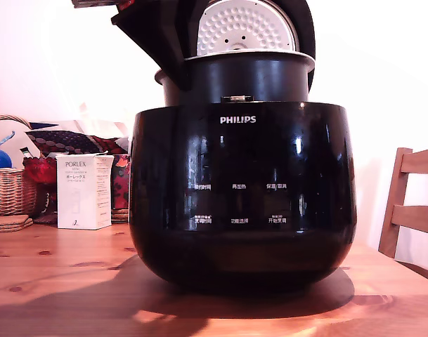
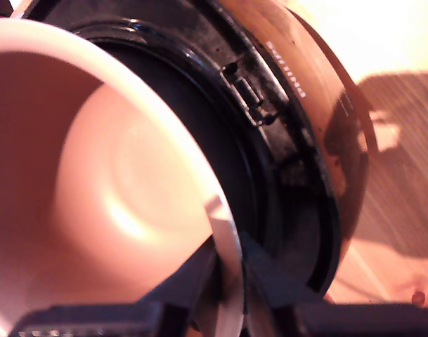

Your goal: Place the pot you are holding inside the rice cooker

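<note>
The glossy black rice cooker (image 1: 242,196) marked PHILIPS stands on the wooden table, lid (image 1: 245,28) raised with its white dimpled disc showing. The dark pot (image 1: 249,77) sits partway down in the cooker's opening, its upper wall and flared rim still above the body. My gripper (image 1: 164,70) comes in from the exterior view's upper left and is shut on the pot's rim. In the wrist view the fingers (image 2: 189,284) pinch the thin rim of the pot (image 2: 115,175), whose inside looks pale and bare. The cooker's inner rim (image 2: 291,140) curves closely around it.
On the exterior view's left stand a wicker basket (image 1: 10,189) and a white PORLEX box (image 1: 83,191) on the wooden table (image 1: 59,281). A wooden chair (image 1: 414,203) is at the right edge. A white wall lies behind.
</note>
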